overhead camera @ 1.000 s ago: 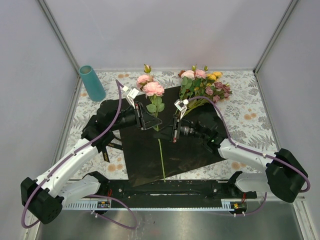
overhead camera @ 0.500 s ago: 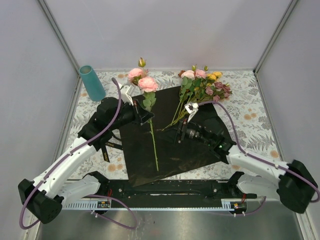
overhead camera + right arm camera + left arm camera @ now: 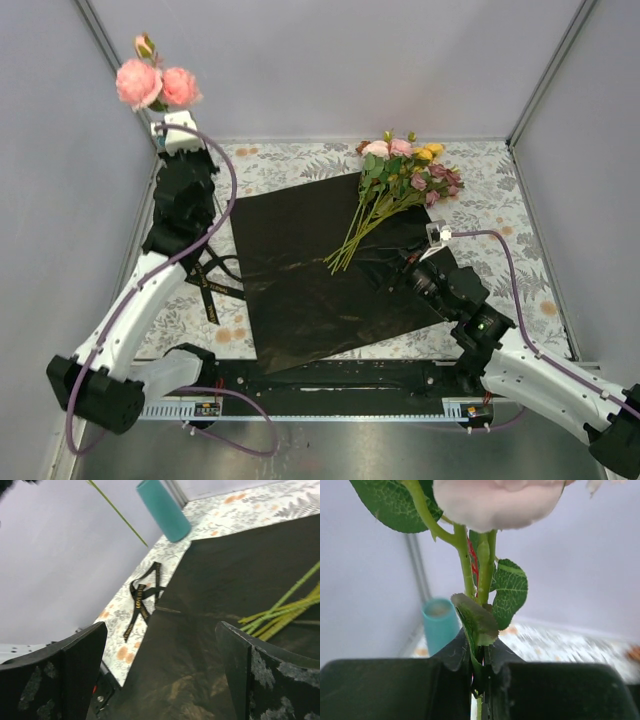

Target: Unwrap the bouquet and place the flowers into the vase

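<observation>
We see one pink rose stem clamped in the left jaws, which are pressed together on its green stalk just under a leaf. Two pink blooms and a bud stand above those jaws, high over the far left corner. The vase stands upright below and beyond the left jaws, apart from the stem. The loose flowers lie ahead of the right jaws, stalk ends nearest them and blooms farthest. The right jaws stand wide apart with nothing between them, above the black paper, which lies spread on the surface. The ribbon lies ahead and to the left of the right jaws, just off the paper's edge, and the vase is farther on.
</observation>
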You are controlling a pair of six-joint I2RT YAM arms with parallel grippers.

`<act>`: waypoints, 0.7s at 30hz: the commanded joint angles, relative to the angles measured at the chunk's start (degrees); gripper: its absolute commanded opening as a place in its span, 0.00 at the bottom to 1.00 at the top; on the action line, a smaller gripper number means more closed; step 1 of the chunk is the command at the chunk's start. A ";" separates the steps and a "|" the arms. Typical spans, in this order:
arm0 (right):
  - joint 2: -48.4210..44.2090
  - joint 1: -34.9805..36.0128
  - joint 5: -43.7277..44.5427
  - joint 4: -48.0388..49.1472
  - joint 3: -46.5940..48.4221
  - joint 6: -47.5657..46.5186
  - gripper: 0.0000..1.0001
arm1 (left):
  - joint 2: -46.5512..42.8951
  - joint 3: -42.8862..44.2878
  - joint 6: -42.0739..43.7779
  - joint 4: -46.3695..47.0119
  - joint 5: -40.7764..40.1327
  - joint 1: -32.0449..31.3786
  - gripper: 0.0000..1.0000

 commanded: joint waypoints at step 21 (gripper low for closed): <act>5.54 0.26 2.92 4.35 2.20 -3.27 0.99 | 30.34 28.40 7.23 28.83 12.56 21.23 0.00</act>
